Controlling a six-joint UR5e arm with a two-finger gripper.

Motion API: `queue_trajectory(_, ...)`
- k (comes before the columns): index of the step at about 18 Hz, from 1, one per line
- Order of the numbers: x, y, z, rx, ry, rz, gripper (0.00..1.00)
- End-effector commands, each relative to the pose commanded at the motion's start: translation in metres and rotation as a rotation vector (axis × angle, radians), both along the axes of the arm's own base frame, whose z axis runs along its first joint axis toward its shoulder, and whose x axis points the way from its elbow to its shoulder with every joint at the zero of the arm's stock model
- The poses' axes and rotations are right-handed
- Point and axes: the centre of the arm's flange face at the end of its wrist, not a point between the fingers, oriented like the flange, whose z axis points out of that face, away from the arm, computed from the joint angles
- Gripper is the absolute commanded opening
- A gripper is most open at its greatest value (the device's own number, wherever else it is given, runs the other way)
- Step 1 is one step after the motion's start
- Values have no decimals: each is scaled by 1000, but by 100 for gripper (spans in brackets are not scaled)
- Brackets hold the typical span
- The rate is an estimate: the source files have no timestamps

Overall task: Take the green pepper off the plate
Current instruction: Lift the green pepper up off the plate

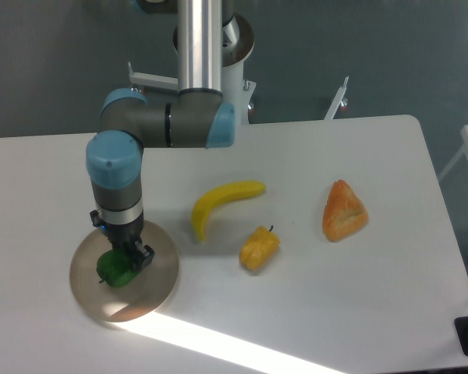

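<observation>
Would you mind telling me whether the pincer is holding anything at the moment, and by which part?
Cannot be told: the pincer is at the green pepper over the plate, its grip hidden.

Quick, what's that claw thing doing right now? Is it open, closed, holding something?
Gripper: at the green pepper over the plate, fingers either side of it; whether it has closed on it cannot be told.

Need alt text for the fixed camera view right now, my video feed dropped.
The gripper is at the green pepper over the plate at the table's left. To the right lie a banana, a yellow-orange pepper and an orange wedge-shaped item.
</observation>
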Motion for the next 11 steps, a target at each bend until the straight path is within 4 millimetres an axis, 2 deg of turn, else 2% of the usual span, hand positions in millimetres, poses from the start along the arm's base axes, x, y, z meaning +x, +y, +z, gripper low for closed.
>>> queue_trajectory(4, -54, -1, 25, -6, 24, -27, 42)
queue_trajectory(6, -94, -8, 28, -9, 40, -28, 42)
queue_trajectory(11, -162, -31, 35, -6, 73, -39, 42)
